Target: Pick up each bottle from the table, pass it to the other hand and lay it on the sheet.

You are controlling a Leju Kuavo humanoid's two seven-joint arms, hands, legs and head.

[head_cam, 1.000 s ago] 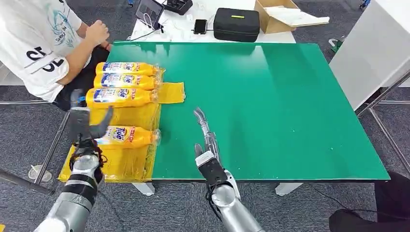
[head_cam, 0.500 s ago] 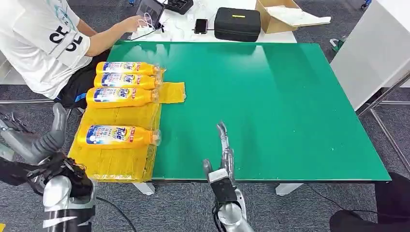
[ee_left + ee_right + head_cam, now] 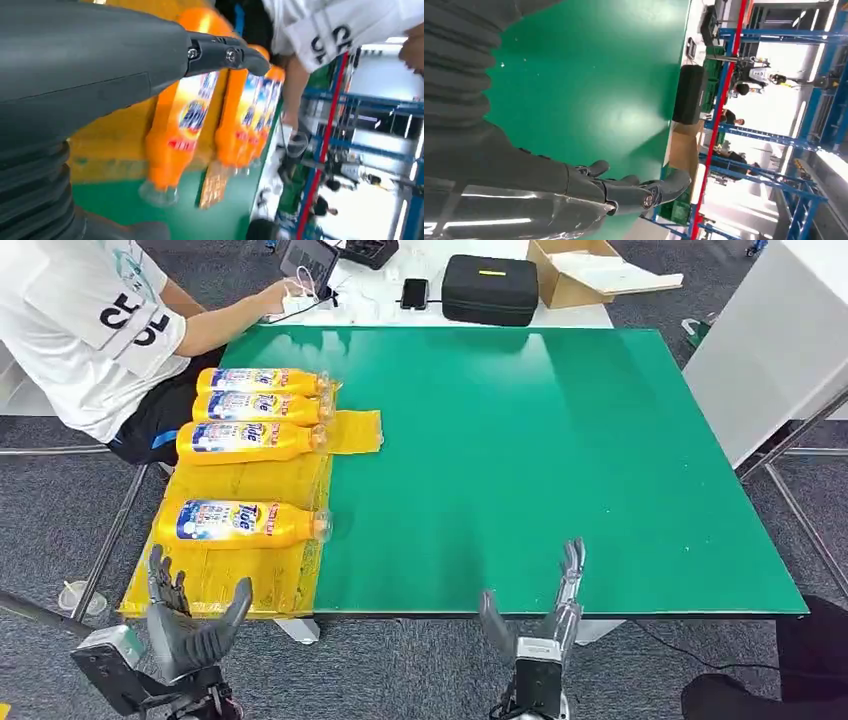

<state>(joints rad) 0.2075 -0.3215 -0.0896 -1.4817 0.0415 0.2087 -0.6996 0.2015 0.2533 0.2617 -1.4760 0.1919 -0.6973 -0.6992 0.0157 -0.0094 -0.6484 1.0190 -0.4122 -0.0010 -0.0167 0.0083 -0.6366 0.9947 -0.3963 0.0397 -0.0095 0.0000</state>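
You have the sheet (image 3: 262, 580) draped over the table's (image 3: 560, 460) left edge. Three bottles (image 3: 255, 409) lie side by side at its far end, touching; a fourth bottle (image 3: 240, 522) lies nearer, apart from them. Behind the table sit a case (image 3: 490, 288) and a box (image 3: 580, 270). A person (image 3: 90, 330) sits at the far left.

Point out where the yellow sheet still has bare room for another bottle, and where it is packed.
Free: the yellow sheet between the third bottle and the lone bottle, and the near strip in front of that one. Packed: the far end, where three bottles lie side by side. The green table right of the sheet is bare.
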